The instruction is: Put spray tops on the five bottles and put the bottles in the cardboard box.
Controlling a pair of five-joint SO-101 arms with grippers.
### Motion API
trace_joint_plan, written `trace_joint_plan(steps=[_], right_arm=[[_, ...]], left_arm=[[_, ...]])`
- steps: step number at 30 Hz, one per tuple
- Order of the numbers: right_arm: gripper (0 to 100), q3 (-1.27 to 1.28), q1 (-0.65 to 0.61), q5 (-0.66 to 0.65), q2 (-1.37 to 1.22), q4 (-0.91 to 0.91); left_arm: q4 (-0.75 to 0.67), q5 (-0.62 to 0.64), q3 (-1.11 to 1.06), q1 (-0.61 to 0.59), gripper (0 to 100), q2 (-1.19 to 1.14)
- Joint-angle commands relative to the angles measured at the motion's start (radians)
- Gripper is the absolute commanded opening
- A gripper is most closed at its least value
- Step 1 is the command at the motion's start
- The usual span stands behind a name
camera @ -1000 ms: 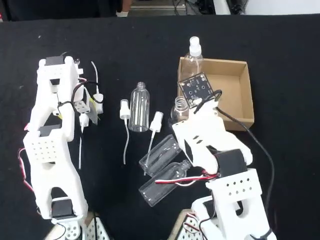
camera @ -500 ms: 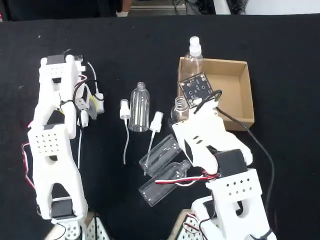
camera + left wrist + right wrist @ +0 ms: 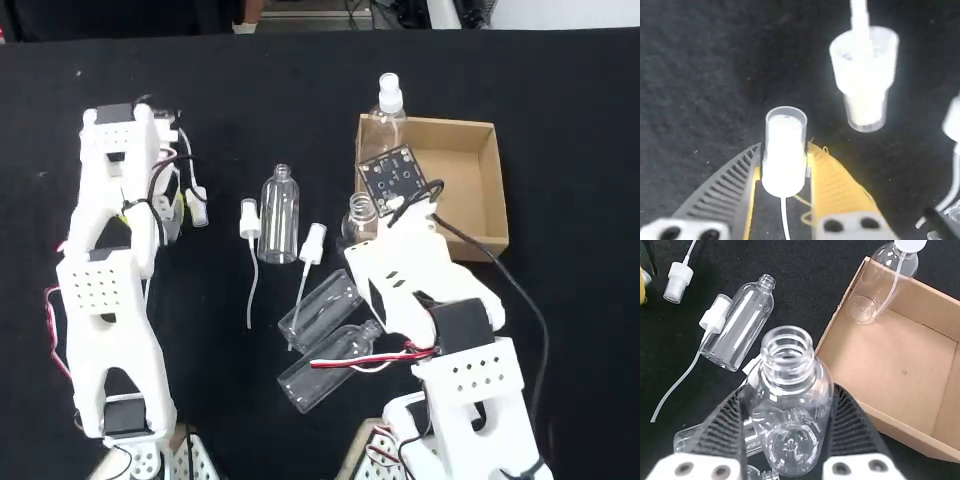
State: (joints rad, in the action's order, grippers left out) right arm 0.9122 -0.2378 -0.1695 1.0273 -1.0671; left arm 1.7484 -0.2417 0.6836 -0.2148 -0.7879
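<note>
Your R gripper (image 3: 790,390) is clamped on an open bottle (image 3: 788,405). It's upright w/ no top on it, just outside the cardboard box (image 3: 900,365), against the wall facing the other bottles.

Your L gripper (image 3: 784,150) is narrow, w/ a spray top (image 3: 784,155) pinched betw. its fingers, well apart from the box. A 2nd spray top (image 3: 864,75) lies loose near the held one.

In the box, at a corner, a capped bottle (image 3: 386,118) leans on the wall.

Betw. the box and your L gripper lies a bare bottle (image 3: 279,215), w/ a 3rd spray top (image 3: 249,220) and a 4th spray top (image 3: 313,240) on either side of it.

Near those, a low bottle (image 3: 320,305) and a last bottle (image 3: 330,368) lie side by side, both off the box's near corner.
</note>
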Motion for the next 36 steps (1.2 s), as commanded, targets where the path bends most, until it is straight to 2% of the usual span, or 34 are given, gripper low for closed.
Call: trace_joint_plan(steps=[1,9,16,19,23,30,36], right_arm=[[1.1,-0.007,-0.006,0.009,0.041,0.018],[1.1,0.124,-0.012,0.009,0.326,0.080],[1.1,0.242,-0.014,0.020,0.536,0.138],[1.1,0.266,-0.014,0.075,0.601,0.146],[1.1,0.321,-0.068,0.117,0.665,0.186],[1.1,0.410,-0.285,0.117,0.697,0.236],[1.1,0.417,-0.336,0.115,0.696,0.236]], left_arm=[[0.011,0.008,-0.010,0.008,3,0.173],[0.009,0.094,-0.188,-0.001,3,0.502],[0.006,0.210,-0.188,0.025,3,0.792],[-0.021,0.221,-0.148,0.067,3,0.907],[-0.094,0.221,-0.062,0.188,3,1.048],[-0.241,0.222,-0.021,0.460,3,1.195],[-0.379,0.221,-0.031,0.648,3,1.286]])
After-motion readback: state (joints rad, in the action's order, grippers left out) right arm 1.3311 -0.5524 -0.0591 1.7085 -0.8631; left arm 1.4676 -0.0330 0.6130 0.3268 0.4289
